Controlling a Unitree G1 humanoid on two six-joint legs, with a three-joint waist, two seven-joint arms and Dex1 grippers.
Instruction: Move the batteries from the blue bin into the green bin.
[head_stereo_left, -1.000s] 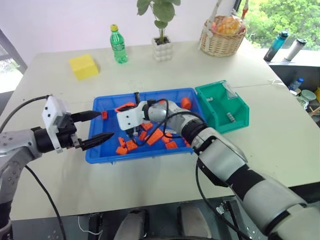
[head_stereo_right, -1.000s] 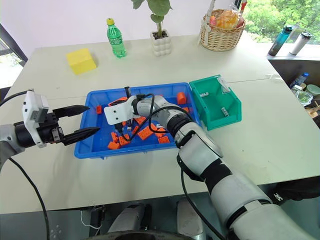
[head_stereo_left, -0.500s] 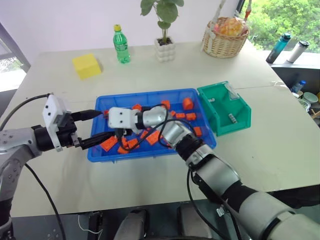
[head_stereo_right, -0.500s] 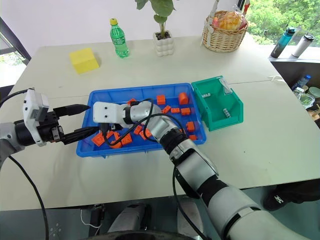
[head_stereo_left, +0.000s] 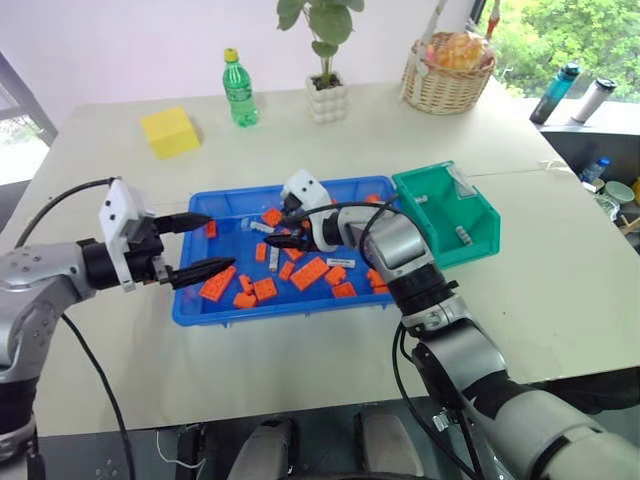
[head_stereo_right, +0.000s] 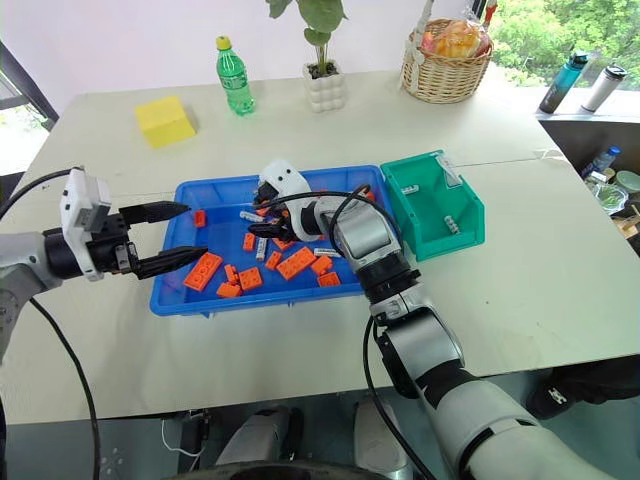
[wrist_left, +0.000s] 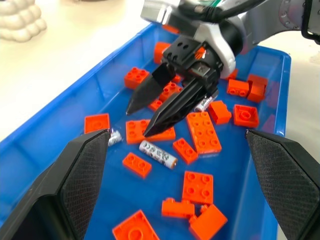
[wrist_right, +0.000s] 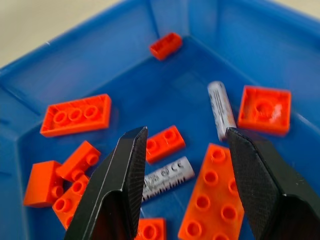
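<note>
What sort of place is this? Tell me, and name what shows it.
Probably an office or lab room set up for sorting trials: a big pale table by a window, dressed with a potted plant and wicker basket, and a blue bin of orange bricks and batteries.

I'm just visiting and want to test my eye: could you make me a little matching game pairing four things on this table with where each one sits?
Things:
1. green bottle
2. wicker basket
3. yellow block
4. green bin

Places:
A. far right of the table, by the window
B. against the blue bin's right end
C. far left, alone
D. at the back, left of the potted plant

Pairs: 1-D, 2-A, 3-C, 4-B
</note>
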